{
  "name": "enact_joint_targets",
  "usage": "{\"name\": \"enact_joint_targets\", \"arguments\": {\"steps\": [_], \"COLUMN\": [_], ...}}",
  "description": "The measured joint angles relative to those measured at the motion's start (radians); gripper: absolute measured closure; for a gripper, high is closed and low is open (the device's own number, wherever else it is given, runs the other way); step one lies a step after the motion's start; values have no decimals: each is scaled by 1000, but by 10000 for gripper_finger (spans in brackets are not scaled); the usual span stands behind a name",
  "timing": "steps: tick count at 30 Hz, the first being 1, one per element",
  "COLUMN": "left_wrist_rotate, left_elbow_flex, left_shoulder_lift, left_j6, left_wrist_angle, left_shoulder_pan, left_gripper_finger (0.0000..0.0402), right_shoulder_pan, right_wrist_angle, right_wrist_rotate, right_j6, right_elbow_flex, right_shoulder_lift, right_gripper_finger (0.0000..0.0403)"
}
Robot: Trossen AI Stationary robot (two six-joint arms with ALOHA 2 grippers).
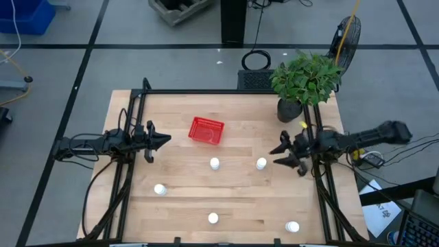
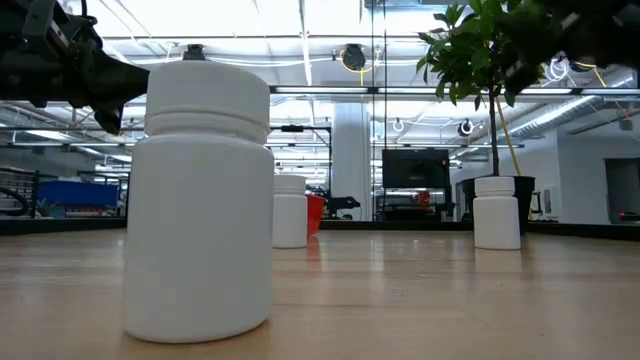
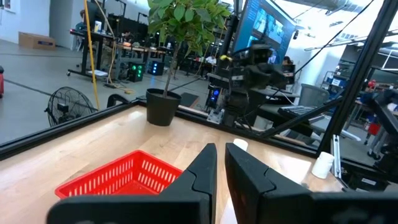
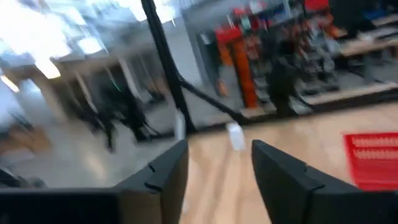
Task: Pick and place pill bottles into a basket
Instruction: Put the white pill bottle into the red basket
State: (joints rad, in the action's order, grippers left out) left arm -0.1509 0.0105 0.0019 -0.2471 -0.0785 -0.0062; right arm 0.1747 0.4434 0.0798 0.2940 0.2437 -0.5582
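Note:
Five white pill bottles stand upright on their bases on the wooden table: two mid-table [image 1: 215, 163] [image 1: 261, 163], one toward the left [image 1: 160, 189] and two near the front edge [image 1: 213, 218] [image 1: 293, 226]. The red mesh basket [image 1: 206, 130] sits on the table at far centre. It also shows in the left wrist view [image 3: 118, 177]. My left gripper [image 1: 167, 139] hovers left of the basket, shut and empty, pointing toward the right. My right gripper [image 1: 276, 156] is open and empty, just right of the bottle at mid-right, pointing toward the left.
A potted plant [image 1: 305, 79] in a dark pot stands at the table's far right corner, behind my right arm. Black frame rails [image 1: 130, 171] run along the left and right sides of the table. In the low view, one bottle [image 2: 200, 200] stands close to the camera.

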Motion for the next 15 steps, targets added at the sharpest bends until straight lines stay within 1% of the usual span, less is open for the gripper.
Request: {"name": "enact_joint_targets", "arguments": {"steps": [4, 5, 8, 9, 11, 15], "left_wrist_rotate": [0, 0, 0, 0, 0, 0], "left_elbow_flex": [0, 0, 0, 0, 0, 0], "left_shoulder_lift": [0, 0, 0, 0, 0, 0], "left_j6": [0, 0, 0, 0, 0, 0], "left_wrist_angle": [0, 0, 0, 0, 0, 0], "left_shoulder_pan": [0, 0, 0, 0, 0, 0], "left_gripper_finger": [364, 364, 364, 364, 364, 364], "right_shoulder_pan": [104, 126, 171, 177, 182, 185], "right_wrist_angle": [-251, -312, -515, -557, -586, -632], "right_wrist_rotate": [-153, -207, -413, -452, -467, -422], "right_j6": [-23, -17, -9, -1, 22, 95], "right_elbow_flex": [140, 179, 275, 297, 326, 332], "right_shoulder_lift": [-160, -196, -298, -331, -374, -432], "right_gripper_finger": [167, 153, 115, 106, 90, 75]}}
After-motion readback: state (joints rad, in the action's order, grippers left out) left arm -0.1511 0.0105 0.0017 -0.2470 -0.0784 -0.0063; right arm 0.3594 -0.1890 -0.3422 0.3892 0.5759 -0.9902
